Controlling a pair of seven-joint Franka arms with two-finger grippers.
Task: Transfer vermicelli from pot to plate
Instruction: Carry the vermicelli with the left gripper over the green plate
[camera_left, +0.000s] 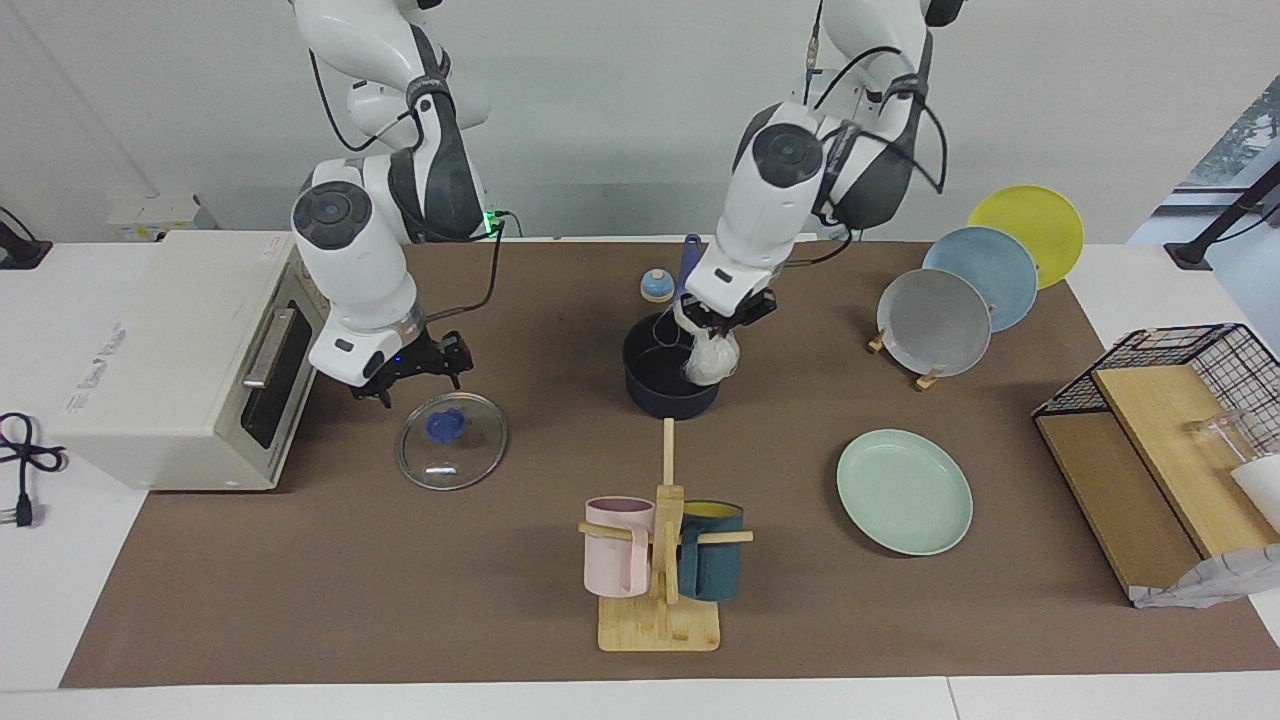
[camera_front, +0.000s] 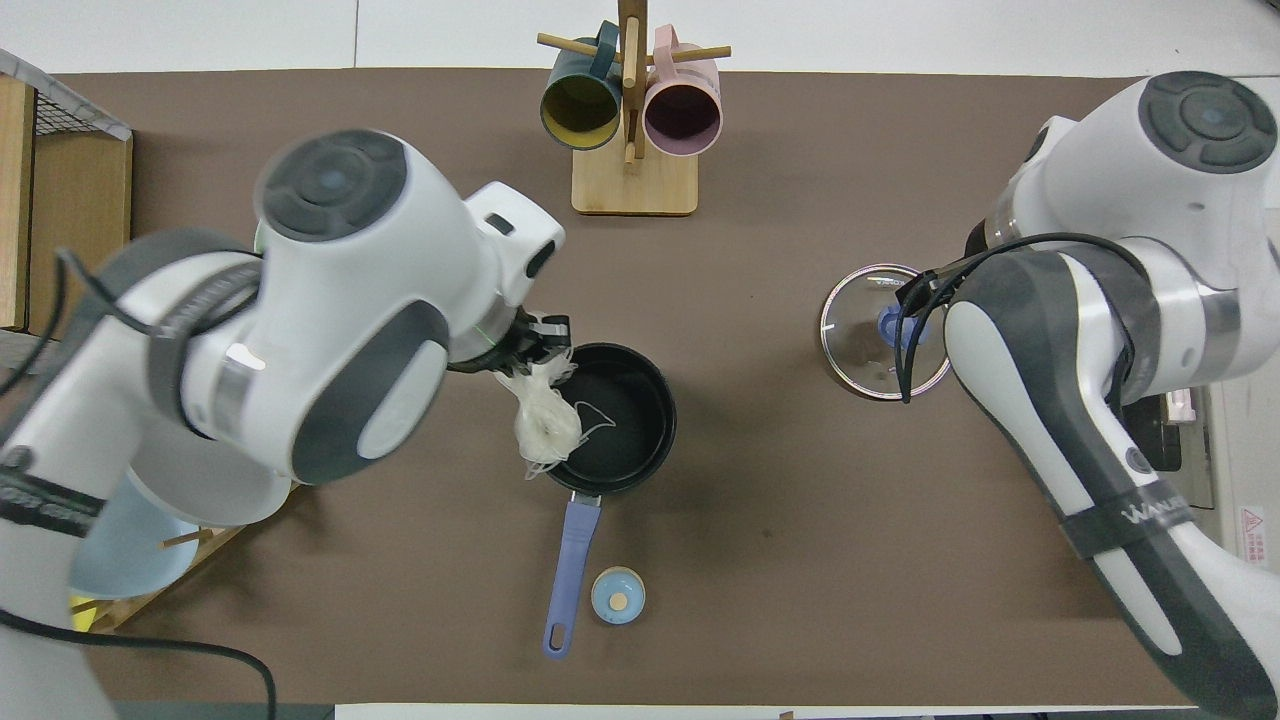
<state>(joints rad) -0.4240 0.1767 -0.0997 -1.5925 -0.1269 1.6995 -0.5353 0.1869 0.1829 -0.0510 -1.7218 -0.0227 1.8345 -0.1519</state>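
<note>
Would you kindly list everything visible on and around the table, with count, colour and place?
vermicelli: one whitish clump, hanging from the left gripper over the pot
pot: one, dark navy, blue handle toward the robots, mid-table
plate: one, mint green, toward the left arm's end
glass lid: one, clear, blue knob, beside the toaster oven
toaster oven: one, white, right arm's end
mug rack: one, wooden, holding a pink and a teal mug
plate stand: grey, light blue, yellow plates
small blue jar: one, beside the pot handle
wire basket: one, black
left gripper: shut on the vermicelli
right gripper: over the lid
</note>
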